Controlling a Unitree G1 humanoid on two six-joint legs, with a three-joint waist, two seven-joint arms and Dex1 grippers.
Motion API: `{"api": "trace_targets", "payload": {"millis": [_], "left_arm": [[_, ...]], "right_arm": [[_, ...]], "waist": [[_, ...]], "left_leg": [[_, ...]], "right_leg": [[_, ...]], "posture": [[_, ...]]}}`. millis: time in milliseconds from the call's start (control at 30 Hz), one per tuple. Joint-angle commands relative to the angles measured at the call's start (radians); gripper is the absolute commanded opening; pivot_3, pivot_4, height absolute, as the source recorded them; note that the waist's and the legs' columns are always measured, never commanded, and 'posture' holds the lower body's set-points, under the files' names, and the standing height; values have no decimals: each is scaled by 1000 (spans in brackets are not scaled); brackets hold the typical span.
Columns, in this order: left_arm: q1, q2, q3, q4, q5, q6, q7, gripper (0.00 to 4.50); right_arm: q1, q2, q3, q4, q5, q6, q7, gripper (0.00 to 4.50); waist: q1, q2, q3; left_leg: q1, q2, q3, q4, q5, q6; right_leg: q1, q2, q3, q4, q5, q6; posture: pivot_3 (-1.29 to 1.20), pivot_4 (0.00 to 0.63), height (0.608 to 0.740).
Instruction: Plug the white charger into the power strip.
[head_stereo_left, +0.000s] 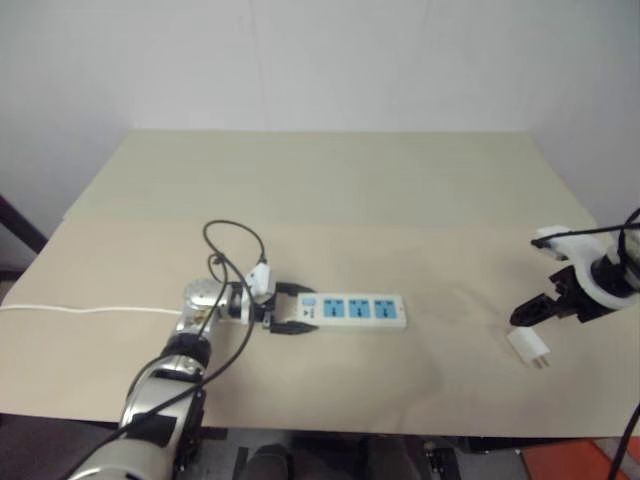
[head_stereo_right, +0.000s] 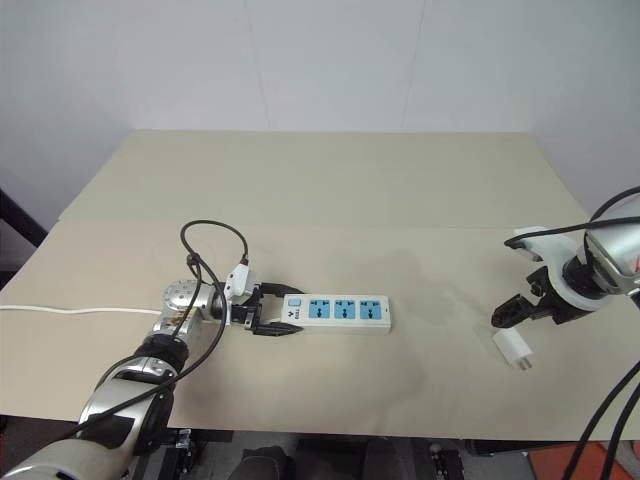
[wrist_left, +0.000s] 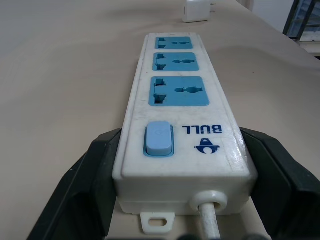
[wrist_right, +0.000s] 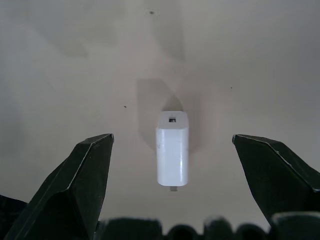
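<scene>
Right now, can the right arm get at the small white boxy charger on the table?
Probably yes: the right gripper hangs open above the small white boxy charger, which lies alone on the bare beige table, nothing between.

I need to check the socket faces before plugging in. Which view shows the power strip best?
The left wrist view: the power strip runs lengthwise up the picture, its three blue sockets, switch and cord end plain, gripped at that end by the left hand. Both eye views show it whole but small, lying flat on the table.

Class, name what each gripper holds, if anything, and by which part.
Left gripper clamps the power strip by the sides of its switch end. Right gripper holds nothing; its open fingers hover above the charger.
</scene>
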Motion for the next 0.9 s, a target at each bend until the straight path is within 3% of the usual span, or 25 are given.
{"api": "trace_targets", "payload": {"millis": [33,767,900], "left_arm": [[21,5,-17,-9,19,1,22,3256],[41,44,-16,-53,16,21,26,3256],[45,49,-16,-59,16,21,28,3256]], "right_arm": [[1,9,-3,26,-44,-32,27,4500],[131,149,-40,117,-152,-125,55,4500],[156,166,-62,114,-163,-139,48,3646]], "waist": [[0,1,0],[-19,3,-2],[-21,2,-3]], "left_leg": [[0,0,0,0,0,0],[1,0,0,0,0,0],[2,0,0,0,0,0]], "right_leg": [[0,0,0,0,0,0],[1,0,0,1,0,0],[2,1,0,1,1,0]], "posture": [[0,150,740],[0,150,740],[0,150,740]]}}
